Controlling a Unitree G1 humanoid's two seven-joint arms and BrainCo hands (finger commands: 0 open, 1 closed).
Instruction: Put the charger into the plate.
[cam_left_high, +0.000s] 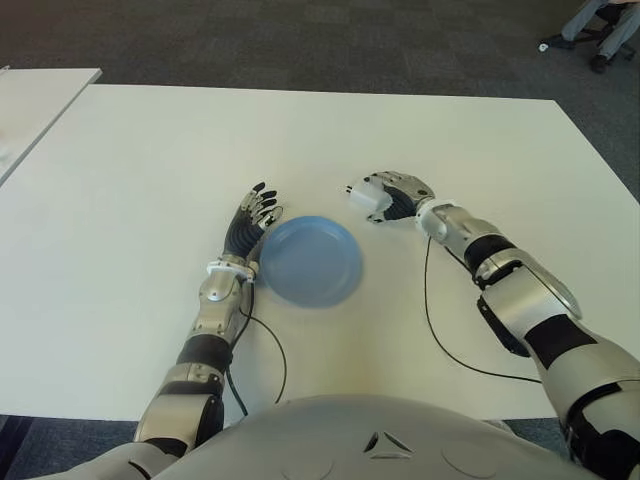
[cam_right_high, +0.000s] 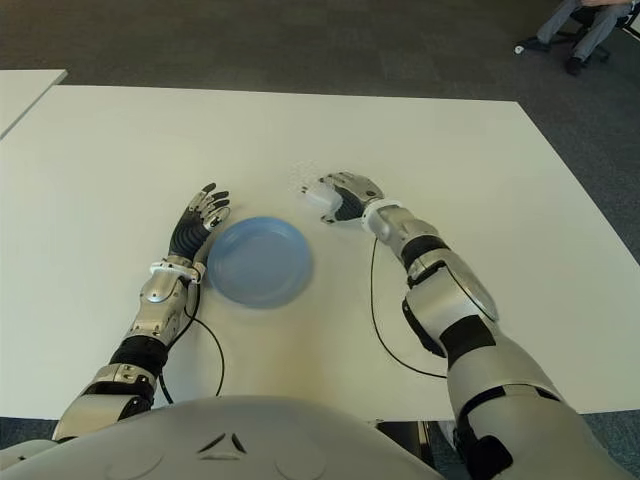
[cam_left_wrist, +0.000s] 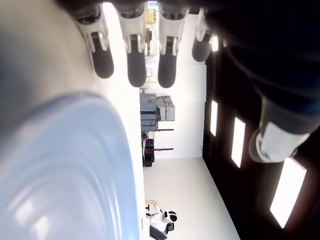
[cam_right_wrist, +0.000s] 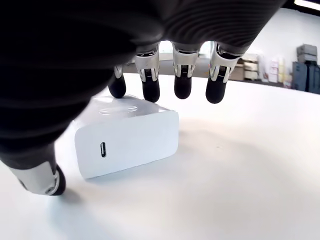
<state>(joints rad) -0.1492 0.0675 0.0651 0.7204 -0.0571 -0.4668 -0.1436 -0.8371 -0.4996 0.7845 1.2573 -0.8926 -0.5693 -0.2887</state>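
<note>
While the right hand (cam_left_high: 392, 196) seemingly cups the charger (cam_right_wrist: 126, 135), fingers hover.

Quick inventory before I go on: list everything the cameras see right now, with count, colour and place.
Charger: one, white, on the table under the right hand's fingers, to the right of the plate.
Plate: one, blue, mid-table between the two hands, holding nothing.
Table: one, white, spanning the view.
Second table: one, white, at the far left edge.
Carpet floor: dark grey, beyond the table.
Person's legs: one seated person, far right corner.
Cables: two, black, one trailing from each forearm.
Left hand: fingers spread, empty, at the plate's left rim.
Right hand: arched over the charger, not yet closed.
</note>
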